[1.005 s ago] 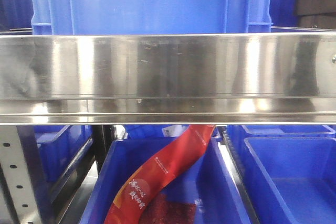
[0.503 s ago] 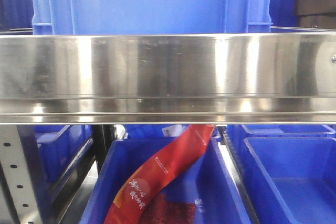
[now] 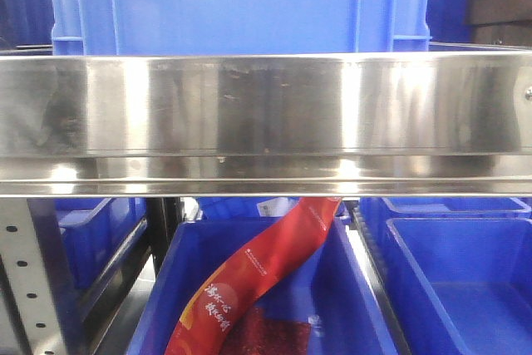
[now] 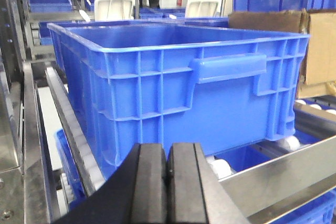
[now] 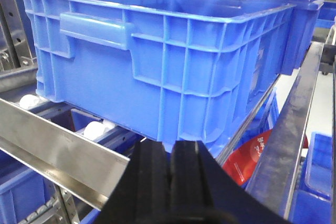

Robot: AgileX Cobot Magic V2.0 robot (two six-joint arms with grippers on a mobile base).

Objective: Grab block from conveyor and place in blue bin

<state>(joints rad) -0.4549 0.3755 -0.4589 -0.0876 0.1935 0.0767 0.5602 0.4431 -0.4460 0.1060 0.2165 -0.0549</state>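
Facing blue bin [image 4: 178, 85] behind steel rail [image 3: 266, 122]; left hand [image 4: 167, 174], right hand [image 5: 169, 174] pressed closed, empty.

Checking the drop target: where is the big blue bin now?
The big blue bin sits top centre in the front view, behind the steel rail; both wrist views face it.

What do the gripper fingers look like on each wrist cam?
Both look alike. The left gripper has two matte black fingers with rounded tips and flat inner faces, widening toward the camera. The right gripper shows the same black, rubbery-looking fingers. No cables, labels or markings are visible on either. The arms themselves are out of view.
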